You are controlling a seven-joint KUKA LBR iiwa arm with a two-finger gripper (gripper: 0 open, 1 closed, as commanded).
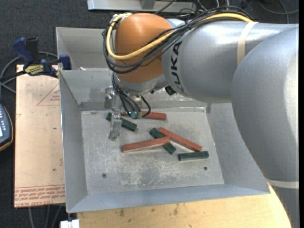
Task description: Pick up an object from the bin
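My gripper [114,134] hangs below the orange cover over the bin's back left part, with its tip low near the floor. Just right of it lies a small dark green block [128,124], close to or touching the gripper. Behind that block, a short red-brown bar [154,116] lies along the back wall. A long red-brown bar [145,145] lies flat on the floor to the front right of the gripper. I see nothing held in the gripper.
Mid-bin to the right lie another red-brown bar [180,139] and two dark green blocks [156,133], [169,149], [193,156]. The big arm hangs over the bin's right and back. Bare floor lies at the front and left.
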